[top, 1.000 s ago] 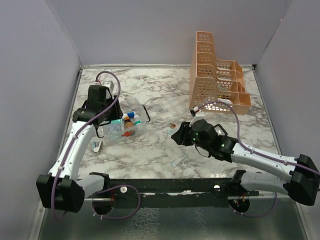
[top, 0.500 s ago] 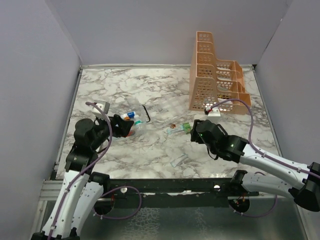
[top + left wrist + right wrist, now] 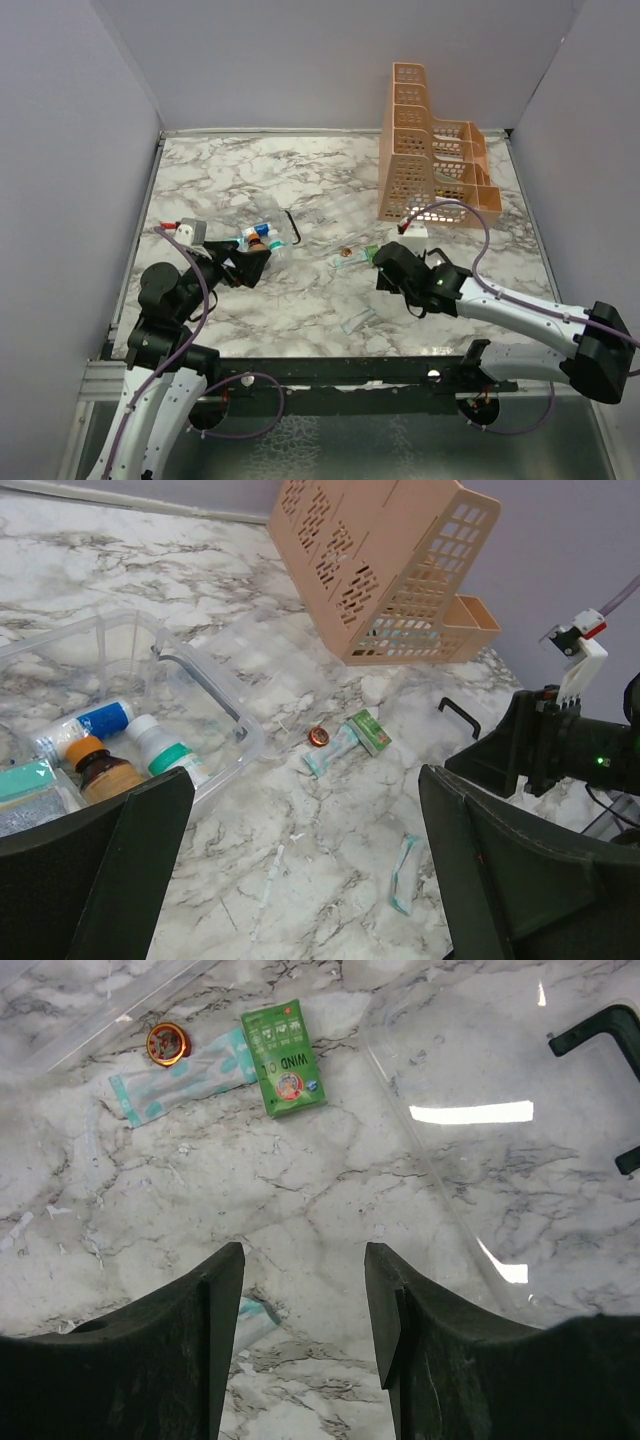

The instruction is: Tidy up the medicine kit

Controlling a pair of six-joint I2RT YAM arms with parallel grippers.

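1. The marble worktop carries the orange rack at its far right.
2. The medicine kit sits left of centre, uncovered, with bottles inside. From above the left claw hides part of it; the left wrist view shows it plainly.
3. A clear lid lies flat beside the right claw; from above I can barely make it out.
4. Both claws are released, with nothing between the fingers.
5. A green packet, a sachet and a round tin lie close together.

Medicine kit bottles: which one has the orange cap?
The brown bottle in the medicine kit; the white bottle beside it has a white cap and green label.
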